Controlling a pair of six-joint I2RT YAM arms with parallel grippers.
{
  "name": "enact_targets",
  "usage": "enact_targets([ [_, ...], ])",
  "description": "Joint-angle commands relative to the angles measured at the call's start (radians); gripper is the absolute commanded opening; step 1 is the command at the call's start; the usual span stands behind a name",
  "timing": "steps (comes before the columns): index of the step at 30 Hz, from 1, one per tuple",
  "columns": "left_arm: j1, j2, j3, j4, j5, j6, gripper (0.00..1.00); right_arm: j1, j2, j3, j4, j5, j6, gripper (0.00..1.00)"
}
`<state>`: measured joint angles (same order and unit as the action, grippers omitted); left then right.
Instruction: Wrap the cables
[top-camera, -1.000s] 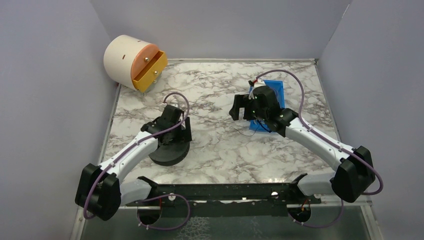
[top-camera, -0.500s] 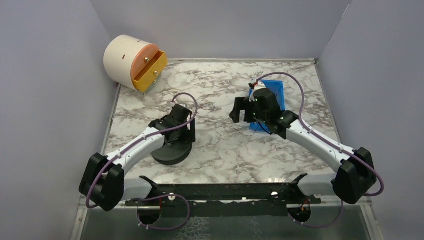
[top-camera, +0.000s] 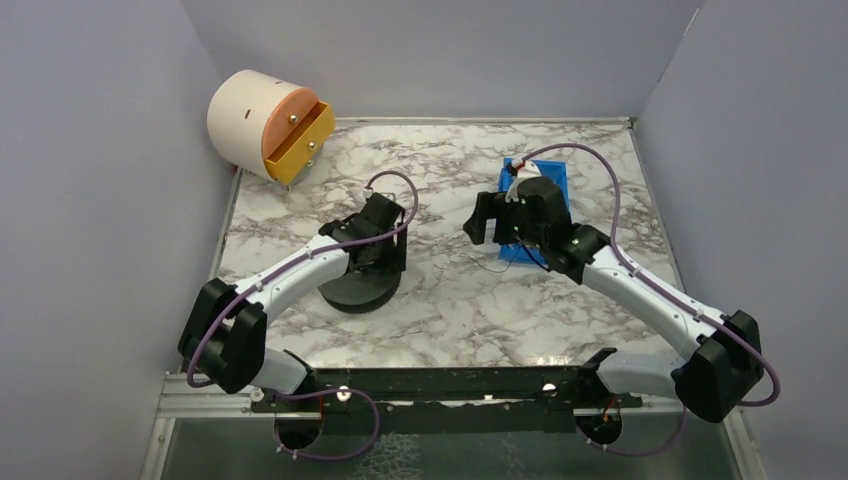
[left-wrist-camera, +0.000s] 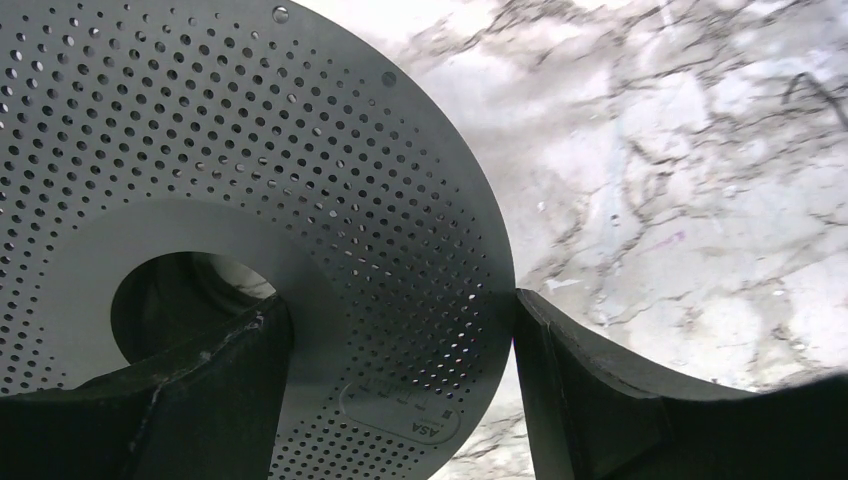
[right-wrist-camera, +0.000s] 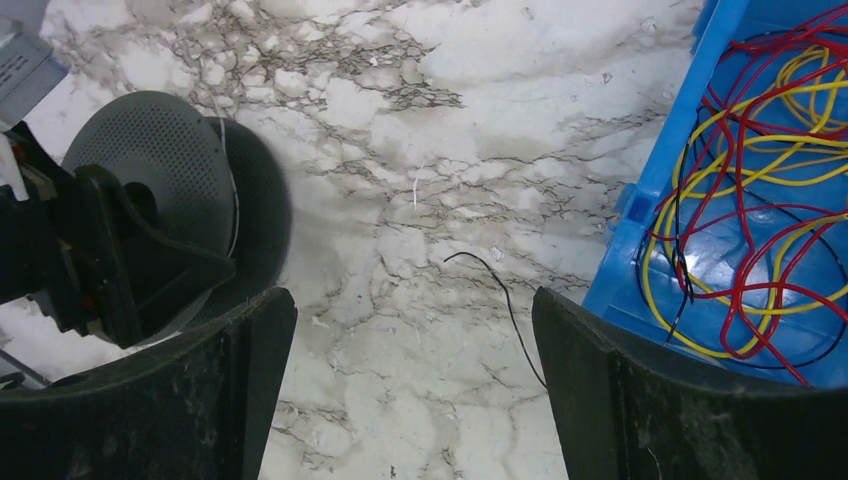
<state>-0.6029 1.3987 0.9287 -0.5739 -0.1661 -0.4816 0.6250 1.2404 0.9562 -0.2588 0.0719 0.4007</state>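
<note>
Though perhaps loose, spool (left-wrist-camera: 300, 150) within gripper (left-wrist-camera: 395, 310)

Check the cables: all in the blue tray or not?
Mostly in: red and yellow cables tangled in the blue tray; one black strand lies outside on the table.

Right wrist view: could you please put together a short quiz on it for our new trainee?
1. True or false: the right gripper holds a cable.
2. What contains the red and yellow cables? A the blue tray; B a bowl; C a bag.
3. Fill in: the loose black strand lies on the marble ___.

Key: 1 false, its jaws are open and empty; 2 A; 3 table.
</note>
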Motion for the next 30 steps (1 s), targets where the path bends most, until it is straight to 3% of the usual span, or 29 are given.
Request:
enact_targets([
  [1,-0.020,0.021,0.097,0.044,-0.012,0.023,0.43,0.002,-0.083,-0.006,-0.016,0.024,0.007,0.92],
  [10,-0.023,0.035,0.201,0.147,0.124,0.006,0.25,0.002,-0.240,-0.030,-0.037,0.064,0.045,0.87],
  [20,-0.023,-0.034,0.164,0.445,0.399,-0.074,0.07,0.002,-0.401,-0.060,-0.039,0.093,0.067,0.86],
  [21,-0.023,-0.037,0.157,0.476,0.423,-0.084,0.00,0.002,-0.413,-0.061,-0.040,0.094,0.068,0.86],
  [30,-0.023,-0.061,0.045,0.781,0.607,-0.205,0.00,0.002,-0.490,-0.063,-0.053,0.097,0.072,0.82],
])
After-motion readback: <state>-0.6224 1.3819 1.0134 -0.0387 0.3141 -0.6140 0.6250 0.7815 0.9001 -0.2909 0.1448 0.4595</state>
